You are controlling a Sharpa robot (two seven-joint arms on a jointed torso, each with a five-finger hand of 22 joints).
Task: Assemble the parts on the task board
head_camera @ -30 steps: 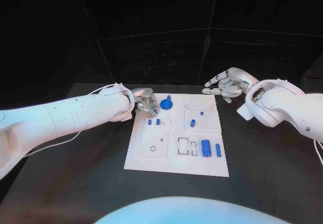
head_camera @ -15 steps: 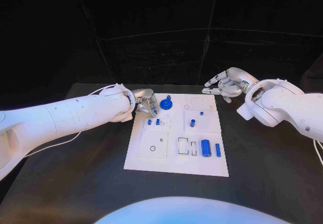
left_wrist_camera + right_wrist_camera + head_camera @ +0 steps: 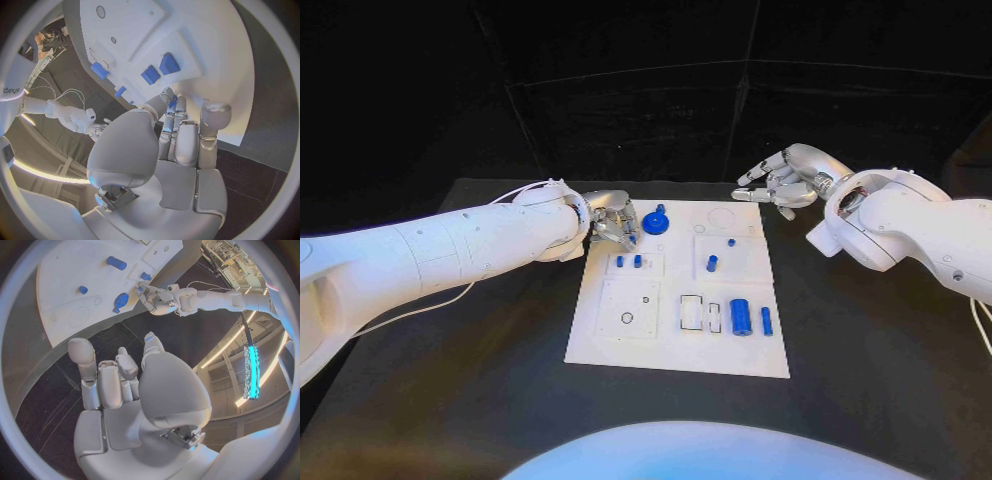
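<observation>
A black table [image 3: 473, 400] stands before a dark backdrop; a cyan light strip [image 3: 251, 366] glows overhead.

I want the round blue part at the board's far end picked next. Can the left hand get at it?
Probably yes: the left hand hovers right beside the round blue part, with nothing between them.

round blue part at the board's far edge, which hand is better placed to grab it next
Left, probably. The left hand hangs over the task board's far left corner, right beside the round blue part. The right hand hovers off the board's far right corner, empty.
</observation>
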